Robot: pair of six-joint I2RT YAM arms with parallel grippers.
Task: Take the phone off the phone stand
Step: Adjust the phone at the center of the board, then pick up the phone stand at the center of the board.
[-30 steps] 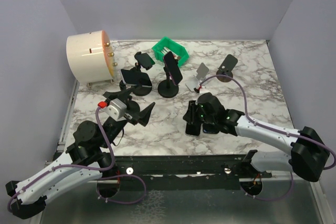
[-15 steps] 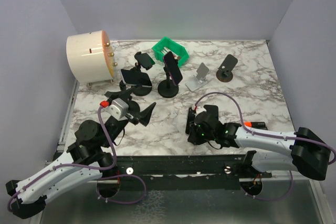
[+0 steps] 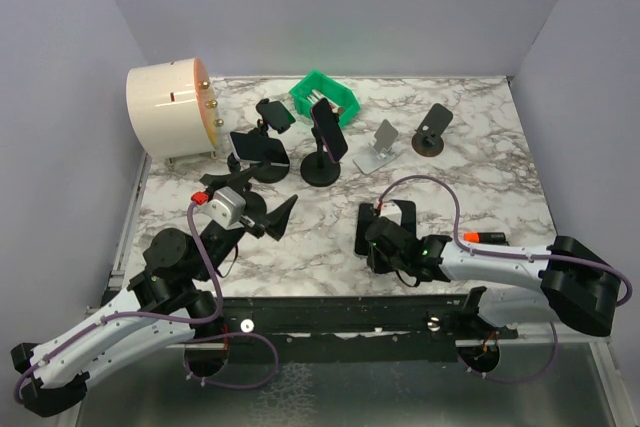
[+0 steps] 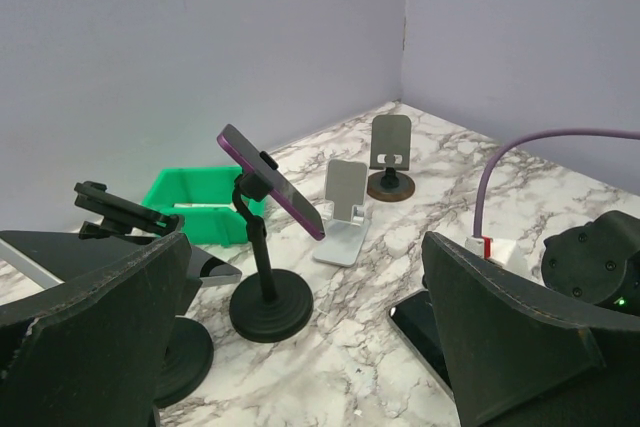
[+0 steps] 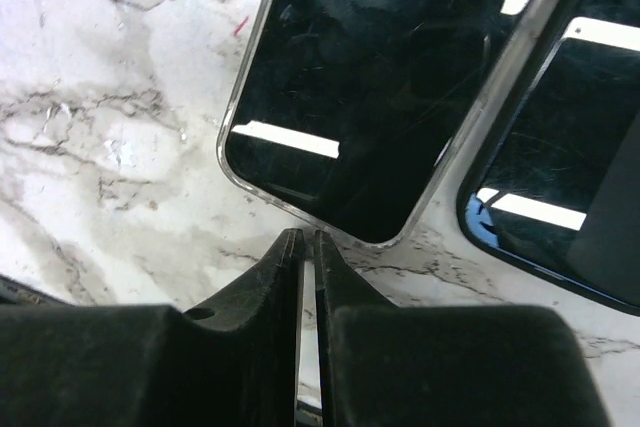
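Observation:
A purple phone (image 3: pixel 329 131) sits tilted on a black round-based phone stand (image 3: pixel 321 171) at mid-table, and it also shows in the left wrist view (image 4: pixel 272 182). My left gripper (image 3: pixel 270 209) is open and empty, hovering left of and nearer than that stand (image 4: pixel 268 315). My right gripper (image 3: pixel 372 242) is shut and empty, low over the table. Its tips (image 5: pixel 308 237) sit just short of a clear-cased phone (image 5: pixel 350 97) lying flat. A second flat phone (image 5: pixel 560 147) with a blue edge lies beside it.
Two more black stands with dark phones (image 3: pixel 258 145) (image 3: pixel 274 112) stand at the left. An empty silver stand (image 3: pixel 380 145) and a dark stand (image 3: pixel 434 127) are at the right. A green bin (image 3: pixel 325 97) and a cream drum (image 3: pixel 168 112) stand at the back.
My right gripper has drawn back toward the near edge and lowered, and the flat phones now lie ahead of its tips. The left arm has barely moved.

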